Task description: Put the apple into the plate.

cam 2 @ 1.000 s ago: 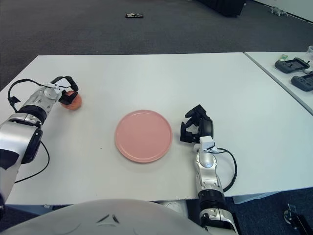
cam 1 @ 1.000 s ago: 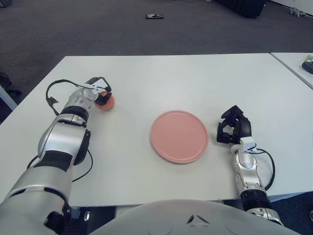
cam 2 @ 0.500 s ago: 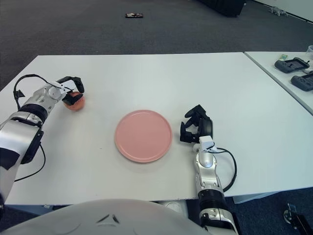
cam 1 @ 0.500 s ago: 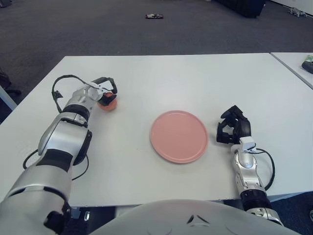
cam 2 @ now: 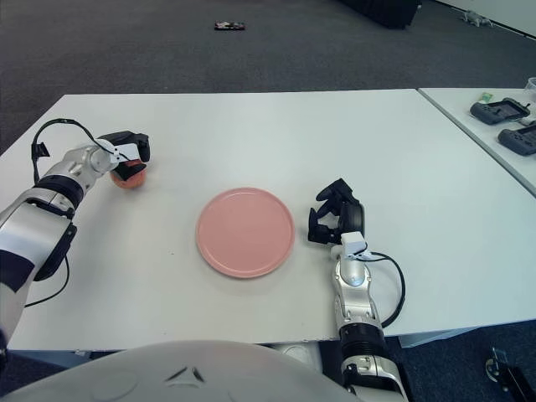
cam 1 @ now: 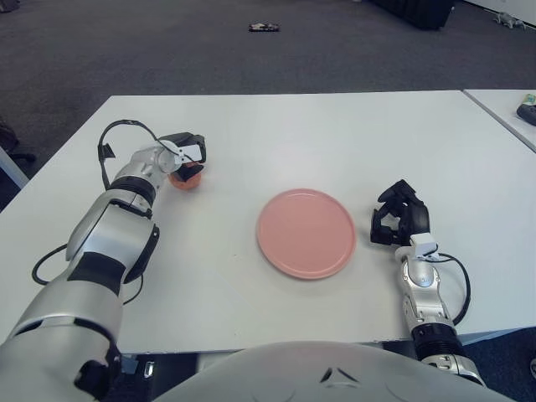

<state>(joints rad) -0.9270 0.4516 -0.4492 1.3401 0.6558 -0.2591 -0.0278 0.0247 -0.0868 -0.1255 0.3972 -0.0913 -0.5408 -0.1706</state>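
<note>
The left hand (cam 1: 186,157) has its fingers open around the small round red-orange apple (cam 1: 184,177) at the white desk's (cam 1: 276,134) left side. Judging by this, the grasp is not yet closed; next, grip, lift and carry it right to the round pink plate (cam 1: 306,232). The right hand (cam 1: 400,219) shows right of the plate, fingers curled, empty.

White table (cam 1: 276,134) — bearing a pink plate (cam 1: 306,232) and an apple (cam 1: 185,177).
</note>
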